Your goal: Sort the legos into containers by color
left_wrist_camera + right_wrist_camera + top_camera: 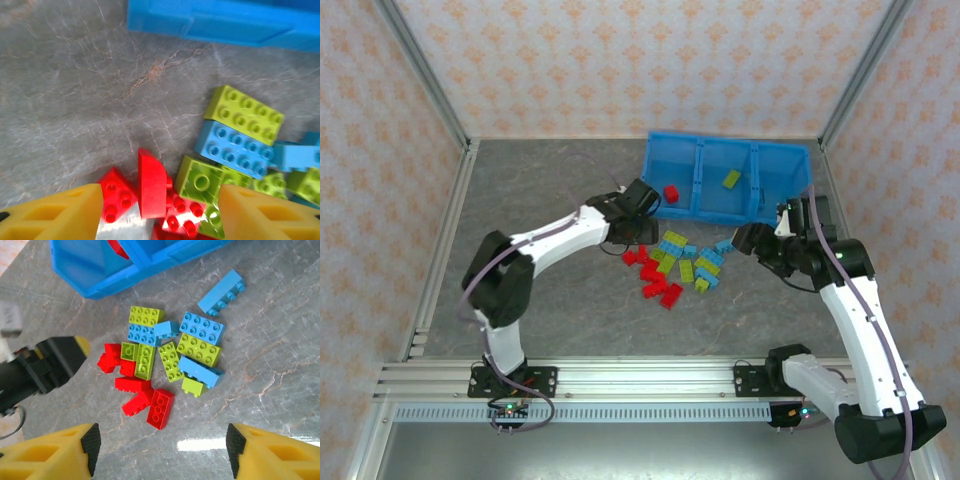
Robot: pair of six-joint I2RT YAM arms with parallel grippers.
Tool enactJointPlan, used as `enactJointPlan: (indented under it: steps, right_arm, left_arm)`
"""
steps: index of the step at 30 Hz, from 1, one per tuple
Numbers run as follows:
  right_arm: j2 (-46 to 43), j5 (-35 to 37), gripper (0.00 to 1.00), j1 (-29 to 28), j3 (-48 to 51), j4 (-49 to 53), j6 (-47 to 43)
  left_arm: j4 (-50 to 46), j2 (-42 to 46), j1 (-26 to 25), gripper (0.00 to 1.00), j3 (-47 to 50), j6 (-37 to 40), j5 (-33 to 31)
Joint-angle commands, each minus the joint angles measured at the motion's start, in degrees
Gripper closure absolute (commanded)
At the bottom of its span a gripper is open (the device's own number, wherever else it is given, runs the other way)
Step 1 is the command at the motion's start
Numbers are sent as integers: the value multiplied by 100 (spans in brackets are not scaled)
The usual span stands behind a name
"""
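**A:** Where do the bricks [675,265] lie against the edges?

**B:** In a loose heap of red, yellow-green and light blue on the table [540,200], just near of the blue bin [705,212]. The bin's long near wall runs along the heap's far side. One red brick [671,193] sits in the bin's left compartment, and one yellow-green brick [731,179] sits in the middle one.

**A:** And room to move?

**B:** Left of the heap the tabletop runs open to the left wall. Near of the heap it runs open to the metal rail [620,380] at the near edge. The bin's right end comes close to the right wall. A long light-blue brick [222,292] lies slightly apart at the heap's far right.

**A:** The pincers?

**B:** The left pincer [160,200] is low over the heap's left end, its yellow fingers apart with red bricks between them. Whether they touch a brick I cannot tell. The right pincer [162,445] hangs to the right of the heap, raised off the table, with its fingers wide apart over bare tabletop.

**A:** Surface and room?

**B:** The top is grey and marbled, with a bright patch of glare. Pale wallpaper [620,60] with an orange pattern closes three sides, and slanting metal posts [430,90] stand at the far corners.
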State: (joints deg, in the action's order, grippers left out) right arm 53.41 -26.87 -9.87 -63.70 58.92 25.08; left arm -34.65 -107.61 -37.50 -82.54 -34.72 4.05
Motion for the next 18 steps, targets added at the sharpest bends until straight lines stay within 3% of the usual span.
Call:
enactJointPlan:
  steps: [1,9,18]
  right_arm:
    - [-120,37,30,-33,83,163,43]
    - [-111,6,28,-32,139,94,33]
    - [-102,42,27,-32,285,-50,165]
  left_arm:
    - [-424,-460,14,40,-461,-140,-106]
    - [-702,-1319,14,55,-939,-23,-210]
    - [-672,-1244,14,70,-682,-17,-133]
